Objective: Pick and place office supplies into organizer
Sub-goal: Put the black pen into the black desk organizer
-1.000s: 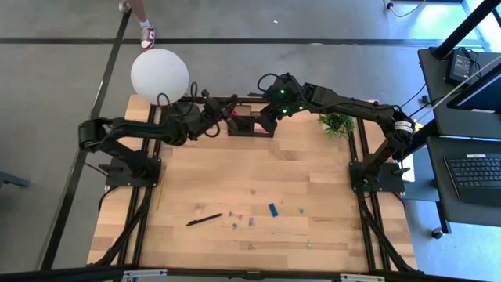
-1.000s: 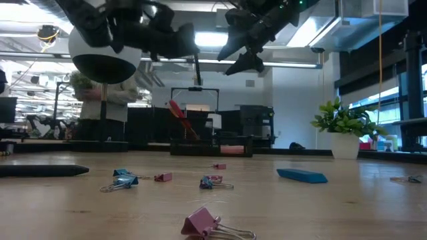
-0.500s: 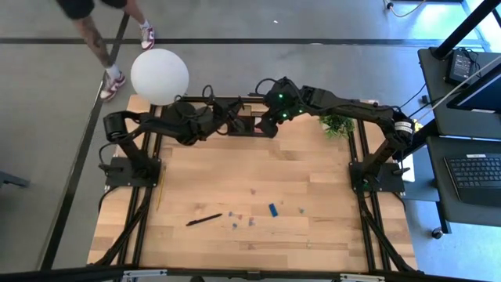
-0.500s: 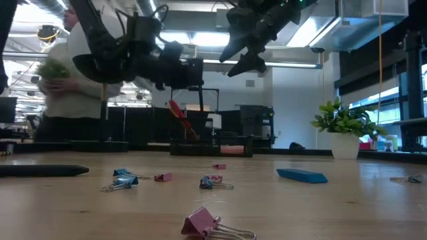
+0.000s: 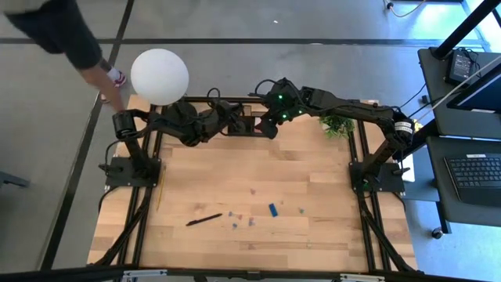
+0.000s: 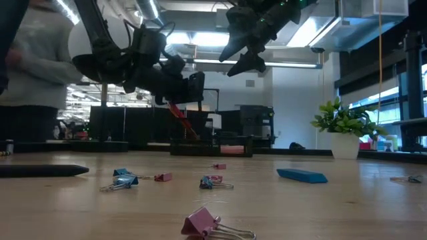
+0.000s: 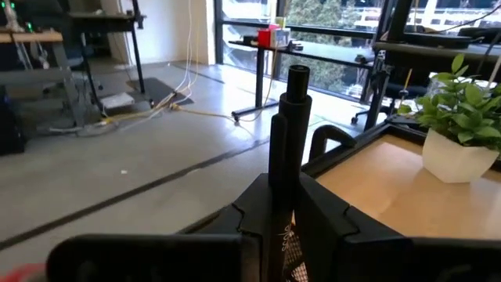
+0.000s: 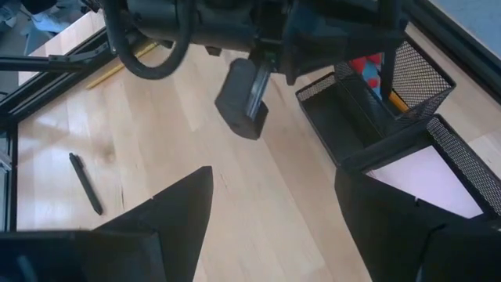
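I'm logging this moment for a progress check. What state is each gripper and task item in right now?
left gripper: shut on a black pen, held upright near the organizer
right gripper: open, empty, above the organizer
organizer: holds scissors and a pink sticky-note pad
second black pen: lying on the table
blue block: lying on the table
clips: scattered on the table
pencil: lying at the table's left edge

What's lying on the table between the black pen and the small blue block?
In the high view, a few small binder clips lie scattered on the wooden table between the black pen and the small blue block.
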